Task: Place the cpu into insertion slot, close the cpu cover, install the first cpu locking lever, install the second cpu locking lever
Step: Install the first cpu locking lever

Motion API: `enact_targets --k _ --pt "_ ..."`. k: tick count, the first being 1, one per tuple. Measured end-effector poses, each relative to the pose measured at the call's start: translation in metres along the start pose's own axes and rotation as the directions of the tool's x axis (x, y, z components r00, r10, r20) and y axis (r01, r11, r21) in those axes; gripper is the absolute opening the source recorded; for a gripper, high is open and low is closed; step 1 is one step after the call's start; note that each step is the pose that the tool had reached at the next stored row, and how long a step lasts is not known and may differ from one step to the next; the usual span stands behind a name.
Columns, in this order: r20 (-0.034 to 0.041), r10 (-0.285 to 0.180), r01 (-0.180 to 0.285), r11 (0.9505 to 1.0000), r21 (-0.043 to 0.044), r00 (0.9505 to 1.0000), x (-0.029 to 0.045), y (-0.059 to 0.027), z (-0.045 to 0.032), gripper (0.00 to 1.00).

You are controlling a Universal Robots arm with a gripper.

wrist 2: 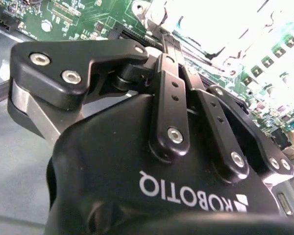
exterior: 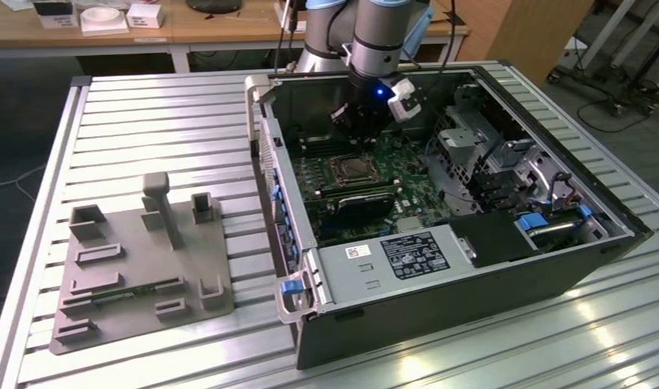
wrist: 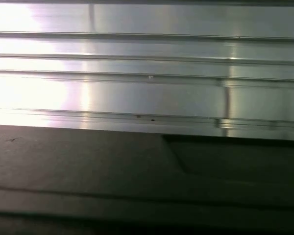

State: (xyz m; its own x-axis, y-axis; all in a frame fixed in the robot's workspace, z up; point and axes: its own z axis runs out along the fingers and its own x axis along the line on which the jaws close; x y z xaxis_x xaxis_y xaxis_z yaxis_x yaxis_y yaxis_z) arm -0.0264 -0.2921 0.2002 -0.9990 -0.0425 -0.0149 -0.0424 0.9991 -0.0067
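In the exterior view, an open black desktop computer case [exterior: 448,267] is being shown lying on its side on a ribbed silvery metal table [exterior: 167,121], so that the green motherboard [exterior: 400,174] is being presented face-up to the arm. The square insertion slot [exterior: 354,169], with its dark centre and silver metal rim, is being seen near the middle of that board. A silvery frame is lying around the socket's rim, which is being judged to be the cpu cover, apparently down; whether the cpu is seated beneath it cannot be told. The black gripper [exterior: 357,121] is being held inside the case, just above the board and just beyond the socket, on the side toward the case's far wall, probably so that the socket's edge can be worked on. A grey moulded fixture tray [exterior: 140,271] with upright pegs and pockets is being kept on the table toward the exterior view's left, well apart from the case, presumably as a holder for parts.

In the second wrist view, the gripper's black body and linkage bars are being seen from behind, with the fingers [wrist 2: 174,54] being drawn close together and pointed down at the glaring green board. Whether anything is being clenched between them cannot be told, as the tips are being hidden by glare.

In the first wrist view, bright ribbed metal and a dark flat surface are being seen.
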Motion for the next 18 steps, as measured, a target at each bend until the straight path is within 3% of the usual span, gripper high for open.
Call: enact_targets --k 9,18 --pt "-0.0001 0.000 0.000 1.0000 0.0027 1.0000 -0.0001 0.0000 0.0013 0.10" --pt "-0.0001 0.000 0.000 1.0000 0.0056 1.0000 -0.0002 0.0000 -0.0022 0.10"
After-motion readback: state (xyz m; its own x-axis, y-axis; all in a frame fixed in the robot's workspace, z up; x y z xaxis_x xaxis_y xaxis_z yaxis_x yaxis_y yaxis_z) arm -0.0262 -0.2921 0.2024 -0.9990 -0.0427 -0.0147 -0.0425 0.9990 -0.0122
